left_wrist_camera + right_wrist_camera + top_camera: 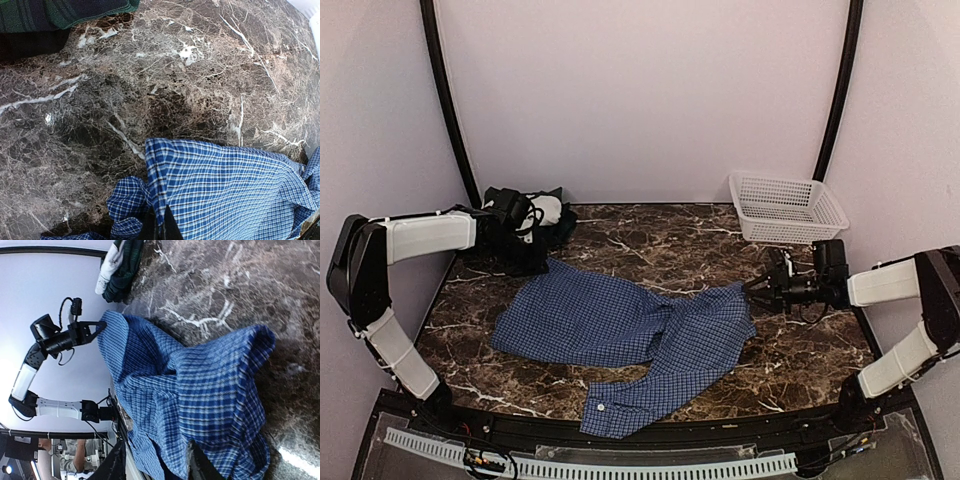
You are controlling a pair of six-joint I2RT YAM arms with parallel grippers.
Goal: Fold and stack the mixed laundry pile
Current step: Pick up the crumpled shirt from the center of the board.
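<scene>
Overhead, the check shirt lies spread on the table, its long axis running left to right between the two arms, with one sleeve trailing toward the near edge. The left gripper meets the shirt's far-left corner, and the right gripper meets its right edge. Each arm thus has its own end, and any coming stretch or fold would run along this axis. The remaining garments sit heaped at the far left, just beyond the left gripper and well apart from the basket.

From the left wrist, the left gripper is closed tight on a raised edge of the check shirt. The cloth runs away to the right, and a plaid garment lies across bare table at the top.

From the right wrist, the right gripper has its fingers half closed, with bunched shirt cloth filling the gap. Whether they actually pinch it cannot be told. The shirt reaches up and to the left, to the left gripper, which is pinching the opposite corner.
</scene>
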